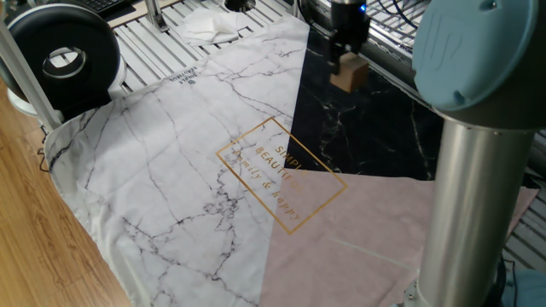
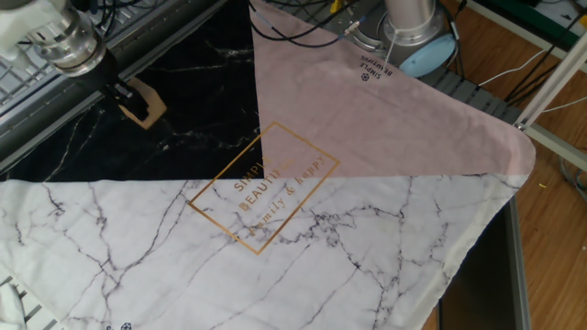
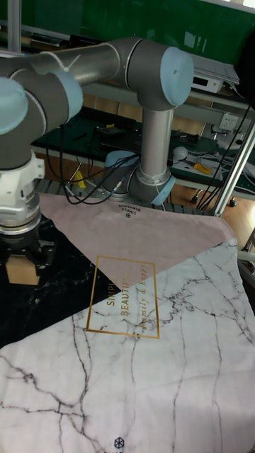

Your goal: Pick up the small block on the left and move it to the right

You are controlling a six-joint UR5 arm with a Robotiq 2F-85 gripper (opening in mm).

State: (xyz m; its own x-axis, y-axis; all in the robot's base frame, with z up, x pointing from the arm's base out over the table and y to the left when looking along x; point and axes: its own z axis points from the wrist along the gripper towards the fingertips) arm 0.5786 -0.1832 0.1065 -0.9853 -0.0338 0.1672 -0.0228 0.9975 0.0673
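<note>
- My gripper (image 2: 126, 93) is clenched on the small block (image 1: 347, 74).
- Block hangs clear above the black marble patch (image 1: 375, 128) of the cloth.

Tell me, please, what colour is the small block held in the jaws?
Plain light tan, wood-like; the small block shows best in the other fixed view.

End effector (image 2: 128, 96) clamped, pointing straight down

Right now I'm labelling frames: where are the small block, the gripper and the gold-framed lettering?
small block (image 1: 347, 75), one fixed view, front face.
gripper (image 2: 127, 94), the other fixed view, between fingertips.
gold-framed lettering (image 2: 263, 187), the other fixed view, centre of text.
</note>
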